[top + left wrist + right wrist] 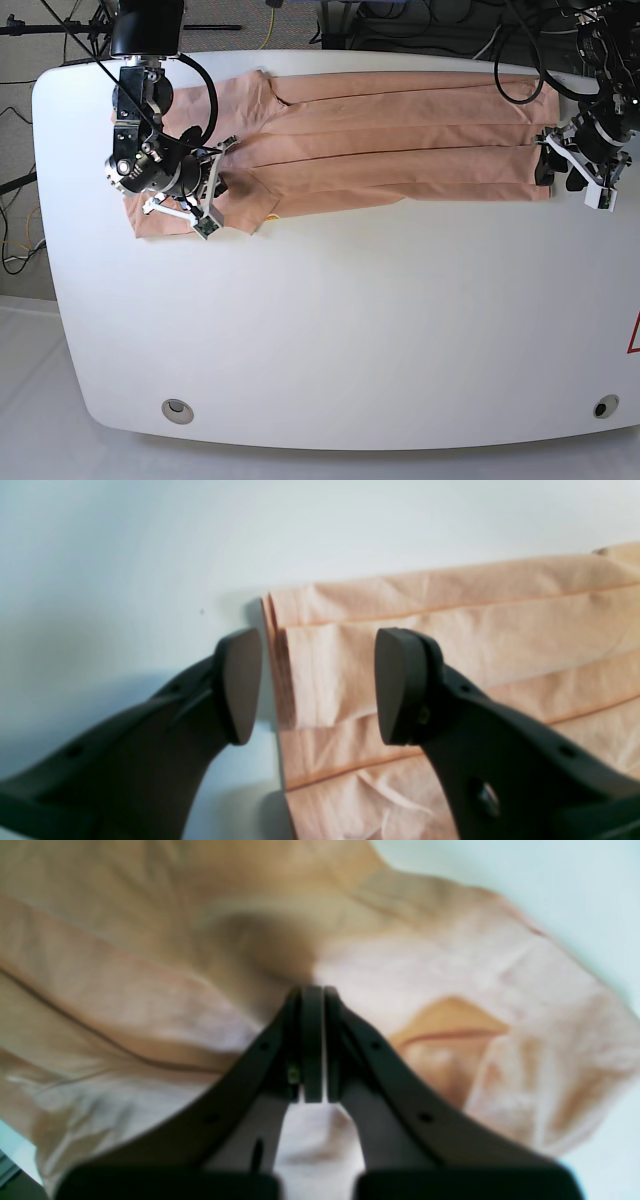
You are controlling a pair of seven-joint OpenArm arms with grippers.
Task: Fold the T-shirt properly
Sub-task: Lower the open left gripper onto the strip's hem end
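Note:
The peach T-shirt point(400, 140) lies stretched along the far side of the white table point(350, 330), folded lengthwise into long pleats. In the left wrist view my left gripper point(320, 685) is open at the hem end of the shirt point(450, 630), one finger over bare table and the other over the cloth; in the base view the left gripper point(556, 168) is at the shirt's right end. My right gripper point(313, 1040) has its jaws together, tips above the wrinkled sleeve end of the cloth point(125, 990). In the base view the right gripper point(218, 185) is at the shirt's left end.
Cables and stands point(420, 30) crowd the far edge behind the table. Two round fittings point(177, 409) point(600, 407) sit near the front corners. A red mark point(634, 335) shows at the right edge.

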